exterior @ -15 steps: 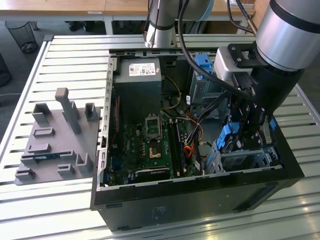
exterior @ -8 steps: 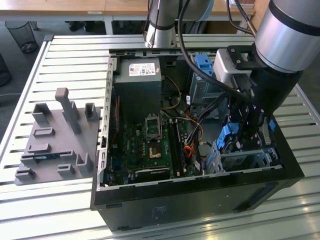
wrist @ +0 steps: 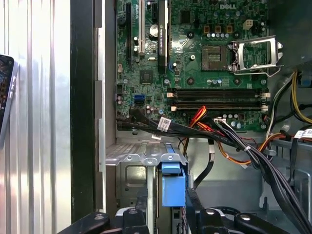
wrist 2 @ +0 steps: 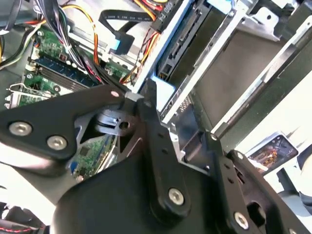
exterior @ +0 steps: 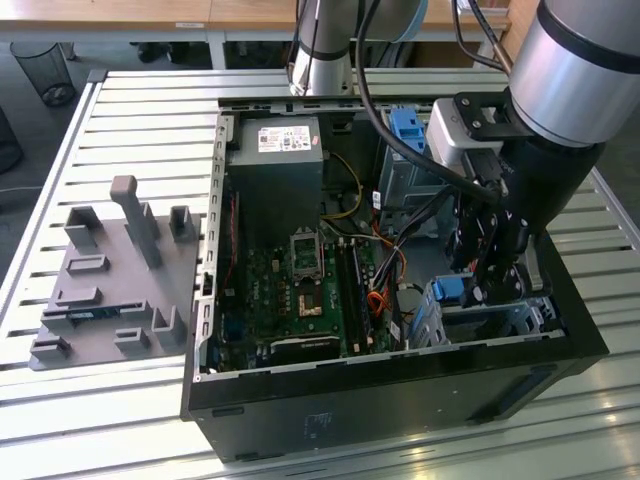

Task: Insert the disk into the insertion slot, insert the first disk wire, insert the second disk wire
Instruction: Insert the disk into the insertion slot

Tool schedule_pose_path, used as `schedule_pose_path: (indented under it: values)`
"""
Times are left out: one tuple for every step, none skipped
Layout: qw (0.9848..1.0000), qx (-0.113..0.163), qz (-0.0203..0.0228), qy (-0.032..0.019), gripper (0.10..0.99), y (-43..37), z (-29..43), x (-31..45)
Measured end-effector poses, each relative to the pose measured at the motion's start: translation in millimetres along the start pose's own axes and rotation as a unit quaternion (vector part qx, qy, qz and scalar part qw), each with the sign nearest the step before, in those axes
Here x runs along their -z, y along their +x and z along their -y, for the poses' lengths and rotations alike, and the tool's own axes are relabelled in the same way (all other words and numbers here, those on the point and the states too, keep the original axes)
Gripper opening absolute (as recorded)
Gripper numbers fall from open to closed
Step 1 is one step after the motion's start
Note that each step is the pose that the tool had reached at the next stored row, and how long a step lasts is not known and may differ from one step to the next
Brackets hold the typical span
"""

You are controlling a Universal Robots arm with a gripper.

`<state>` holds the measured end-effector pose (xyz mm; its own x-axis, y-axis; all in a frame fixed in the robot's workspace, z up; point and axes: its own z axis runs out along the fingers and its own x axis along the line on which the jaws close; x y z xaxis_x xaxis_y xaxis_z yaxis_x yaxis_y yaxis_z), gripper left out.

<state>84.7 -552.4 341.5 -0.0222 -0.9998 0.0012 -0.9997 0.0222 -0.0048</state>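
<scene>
The disk (wrist: 173, 187) stands on edge in the insertion slot (wrist: 131, 158), a low silver cage in the case's corner, with its bright blue carrier end showing. My gripper (wrist: 168, 207) reaches down over it and its dark fingers (wrist: 192, 207) sit on either side of the carrier, still part open. In the exterior view the gripper (exterior: 490, 285) hangs inside the case beside the blue carrier (exterior: 449, 290) and the cage (exterior: 500, 320). A loose flat black wire with a blue plug (wrist 2: 119, 44) lies near the cage (wrist 2: 234, 63). One fingertip (wrist 2: 148, 97) touches the blue edge (wrist 2: 163, 83).
A taller grey bay with a blue latch (exterior: 410, 130) stands behind the arm. The power supply (exterior: 275, 170) and green motherboard (exterior: 300, 290) fill the case's middle. Bundled black, orange and yellow cables (wrist: 234, 141) cross beside the cage. A grey fixture plate (exterior: 110, 280) lies on the slatted table.
</scene>
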Motion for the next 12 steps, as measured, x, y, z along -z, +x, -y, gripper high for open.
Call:
schedule_pose_path:
  values:
    - [1.0,0.0,0.0,0.0,0.439,0.0,0.0,-0.1]
    - [1.0,0.0,-0.0001,0.0,0.424,0.0,0.0,0.0]
    - [1.0,0.0,0.0,0.0,0.361,0.0,0.0,-0.1]
    - [1.0,0.0,-0.0007,0.0,0.302,-0.1,0.0,-0.3]
    - [1.0,0.0,-0.001,0.0,0.184,-0.1,0.0,-0.1]
    - [1.0,0.0,-0.0011,0.0,0.184,-0.1,0.0,-0.1]
    - [1.0,0.0,-0.0011,0.0,0.125,-0.1,0.0,-0.2]
    - [1.0,0.0,-0.0011,0.0,0.125,-0.2,0.1,-0.3]
    - [1.0,0.0,-0.0011,0.0,0.106,-0.3,0.3,-0.6]
    - [1.0,0.0,-0.0011,-0.0001,0.106,-0.3,0.4,-0.8]
    - [1.0,0.0,-0.0011,-0.0001,0.106,-0.4,0.5,-1.1]
    - [1.0,0.0,-0.001,-0.0001,0.106,-0.4,0.6,-1.3]
